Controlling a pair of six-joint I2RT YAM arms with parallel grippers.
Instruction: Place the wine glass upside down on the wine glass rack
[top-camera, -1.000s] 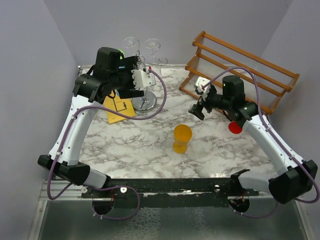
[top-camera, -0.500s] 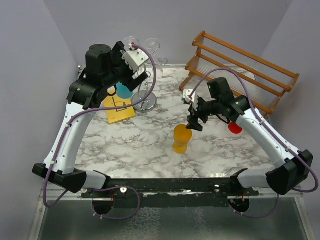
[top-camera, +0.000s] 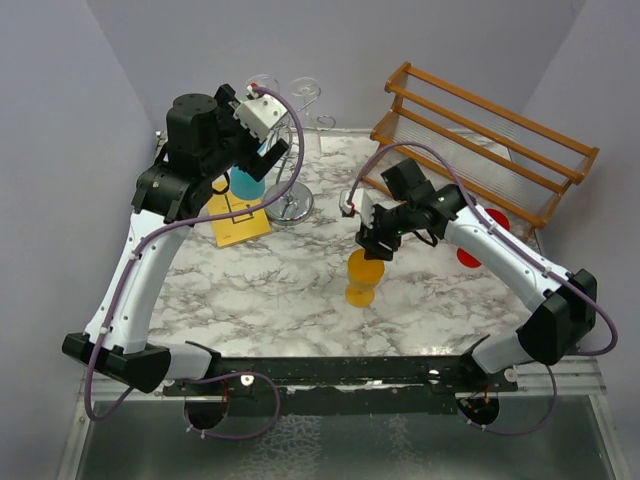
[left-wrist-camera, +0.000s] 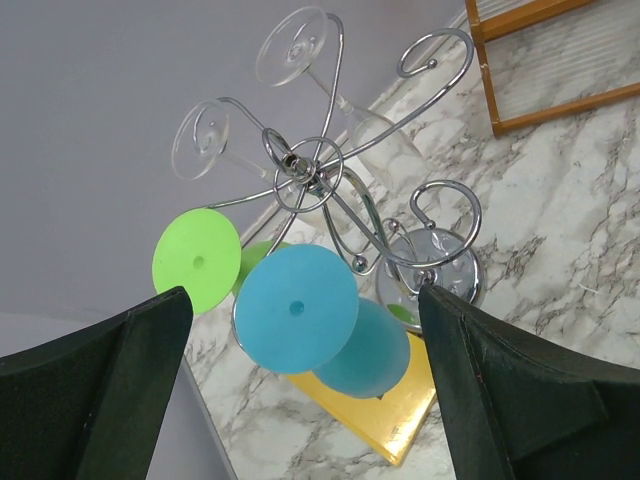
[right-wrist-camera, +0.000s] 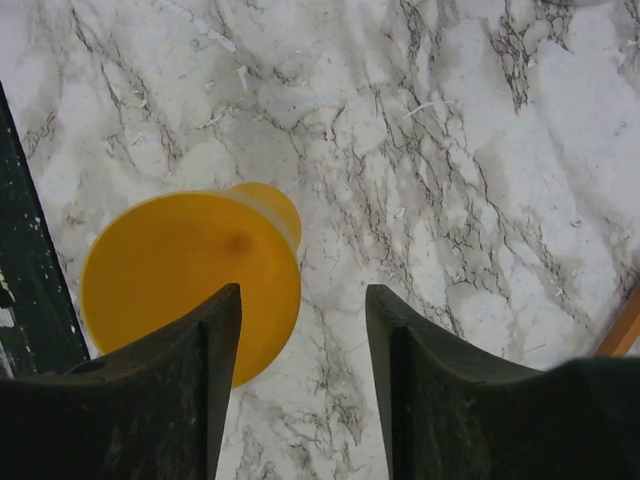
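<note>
Right wrist: yellow wine glass (right-wrist-camera: 190, 290) stands on open marble table (right-wrist-camera: 480, 150), partly under right gripper (right-wrist-camera: 302, 295); jaws apart, empty.

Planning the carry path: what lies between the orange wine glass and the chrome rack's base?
Nothing: the top view shows only bare marble table between the orange wine glass and the chrome rack's base.

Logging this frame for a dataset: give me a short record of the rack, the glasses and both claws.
rack: chrome wine glass rack, upright on the marble table
hanging on it: two clear glasses, green glass, blue glass, all upside down
on table: yellow glass, standing
left claw: open, empty, facing blue glass
right claw: open, above yellow glass, not gripping it
</note>
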